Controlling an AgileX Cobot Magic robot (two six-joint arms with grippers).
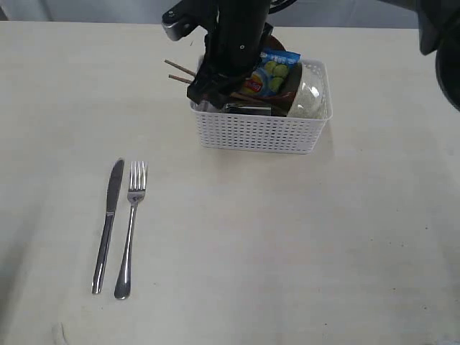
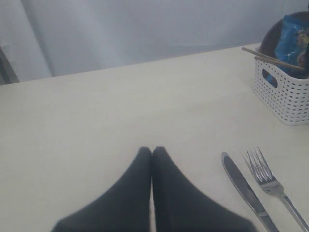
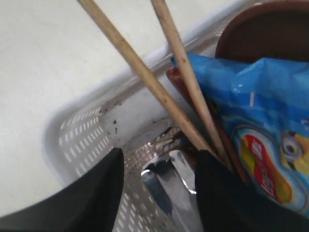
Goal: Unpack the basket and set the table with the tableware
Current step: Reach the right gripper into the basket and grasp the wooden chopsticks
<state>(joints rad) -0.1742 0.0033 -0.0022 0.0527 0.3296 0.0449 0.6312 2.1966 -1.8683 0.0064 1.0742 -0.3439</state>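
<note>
No legible text, brand name or number found. The blue chip bag (image 1: 274,74) in the basket (image 1: 259,134) carries a red-and-yellow printed panel and pictures of round green fruit; its lettering is too blurred to read.

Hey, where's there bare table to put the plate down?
Widest bare table spreads from the fork to the table's right side. A narrower strip lies beyond the knife, away from the fork. Crowded: inside the basket, where the right claw reaches.
</note>
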